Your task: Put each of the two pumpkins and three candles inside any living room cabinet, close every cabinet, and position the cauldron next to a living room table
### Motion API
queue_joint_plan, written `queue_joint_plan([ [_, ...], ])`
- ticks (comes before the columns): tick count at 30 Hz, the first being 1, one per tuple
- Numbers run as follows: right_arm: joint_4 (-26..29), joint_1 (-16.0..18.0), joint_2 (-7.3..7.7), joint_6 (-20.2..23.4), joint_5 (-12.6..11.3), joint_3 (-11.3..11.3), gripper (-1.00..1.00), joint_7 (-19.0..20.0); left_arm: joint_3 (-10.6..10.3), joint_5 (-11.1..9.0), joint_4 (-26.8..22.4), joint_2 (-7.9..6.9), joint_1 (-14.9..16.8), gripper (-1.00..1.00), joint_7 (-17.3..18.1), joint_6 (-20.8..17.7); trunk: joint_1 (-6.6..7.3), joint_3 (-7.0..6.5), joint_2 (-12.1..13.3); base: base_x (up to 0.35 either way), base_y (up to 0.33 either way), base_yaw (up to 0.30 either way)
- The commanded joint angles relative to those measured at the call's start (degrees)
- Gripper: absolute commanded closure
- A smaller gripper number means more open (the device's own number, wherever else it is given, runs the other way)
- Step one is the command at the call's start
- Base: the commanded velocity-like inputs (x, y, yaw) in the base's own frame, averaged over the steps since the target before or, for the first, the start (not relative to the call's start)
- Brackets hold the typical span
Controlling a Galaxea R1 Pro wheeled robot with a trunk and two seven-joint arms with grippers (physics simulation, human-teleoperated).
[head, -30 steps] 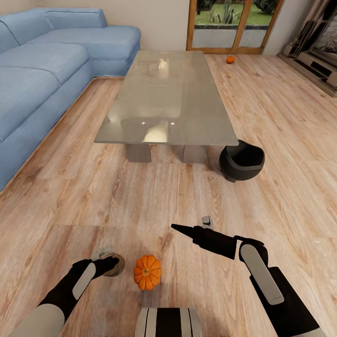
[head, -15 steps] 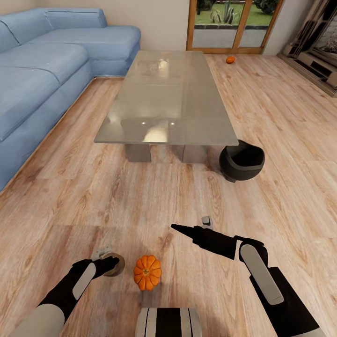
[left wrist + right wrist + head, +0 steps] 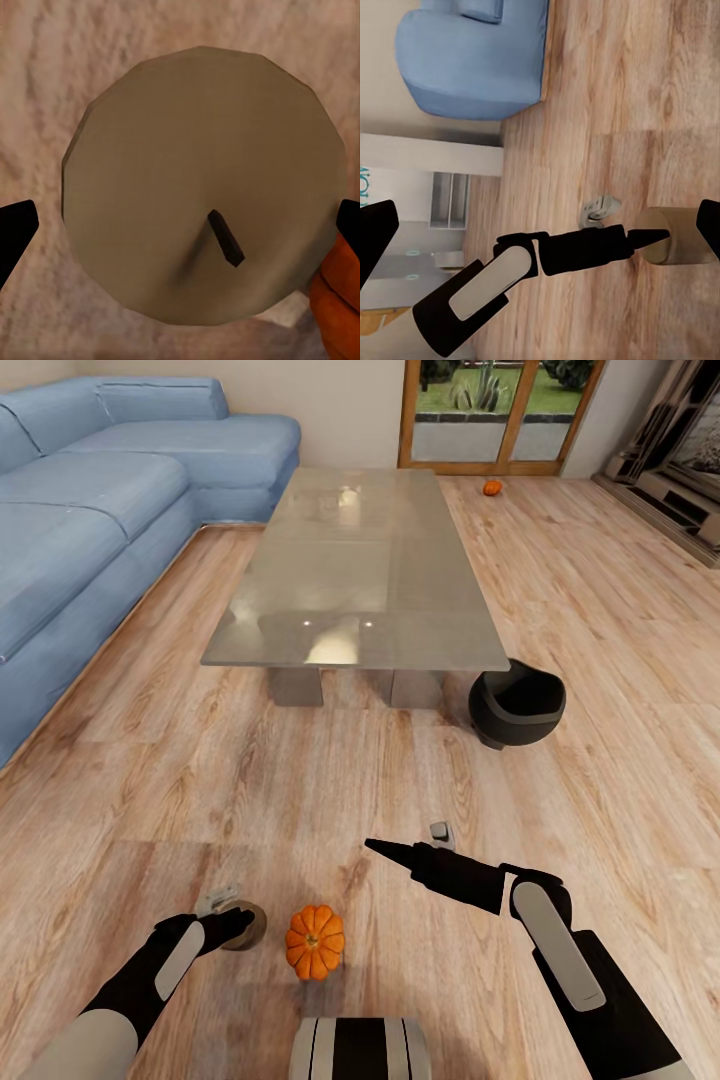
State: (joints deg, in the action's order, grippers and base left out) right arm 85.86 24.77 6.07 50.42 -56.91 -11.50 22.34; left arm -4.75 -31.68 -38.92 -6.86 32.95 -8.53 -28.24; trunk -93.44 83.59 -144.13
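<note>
A tan candle [image 3: 247, 926] with a dark wick [image 3: 225, 238] stands on the wood floor close in front of me. My left gripper [image 3: 232, 916] hangs open over it, a fingertip [image 3: 15, 238] on either side of the candle [image 3: 202, 187]. One orange pumpkin [image 3: 315, 941] sits just right of the candle. Another pumpkin [image 3: 492, 487] lies far off by the glass door. The black cauldron [image 3: 517, 705] rests on the floor against the glass table's [image 3: 355, 570] near right corner. My right gripper [image 3: 408, 838] is open and empty above bare floor. A low cabinet [image 3: 690, 500] lines the far right wall.
A blue corner sofa [image 3: 90, 500] fills the left side. A wood-framed glass door [image 3: 495, 415] stands at the back. My own base [image 3: 360, 1048] shows at the bottom edge. Open floor lies between me and the table.
</note>
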Motion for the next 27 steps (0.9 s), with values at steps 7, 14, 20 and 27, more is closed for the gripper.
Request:
queue_joint_plan([
  [7, 0.01, 0.02, -0.01, 0.11, 0.38, -0.02, -1.0, 0.25, -0.34, -0.66, -0.1, -0.06, 0.01, -1.0, -0.33, -0.15, 0.01, 0.04, -0.01, 0.0, 0.0, 0.0],
  [14, 0.01, 0.03, -0.01, 0.11, 0.39, -0.02, -1.0, 0.25, -0.34, -0.66, -0.1, 0.01, 0.01, -1.0, 0.46, -0.13, 0.01, 0.04, -0.01, 0.0, 0.0, 0.0],
  [20, -0.22, 0.03, -0.01, 0.11, 0.83, -0.02, -1.0, 0.25, -0.34, -0.66, -0.1, 0.0, 0.01, -1.0, 0.85, -0.06, 0.01, 0.04, -0.01, 0.0, 0.0, 0.0],
  [27, -0.43, 0.02, -0.01, 0.11, 1.17, -0.02, -1.0, 0.28, -0.34, -0.66, -0.1, -0.03, 0.01, -1.0, 0.88, -0.06, 0.01, 0.04, -0.01, 0.0, 0.0, 0.0],
])
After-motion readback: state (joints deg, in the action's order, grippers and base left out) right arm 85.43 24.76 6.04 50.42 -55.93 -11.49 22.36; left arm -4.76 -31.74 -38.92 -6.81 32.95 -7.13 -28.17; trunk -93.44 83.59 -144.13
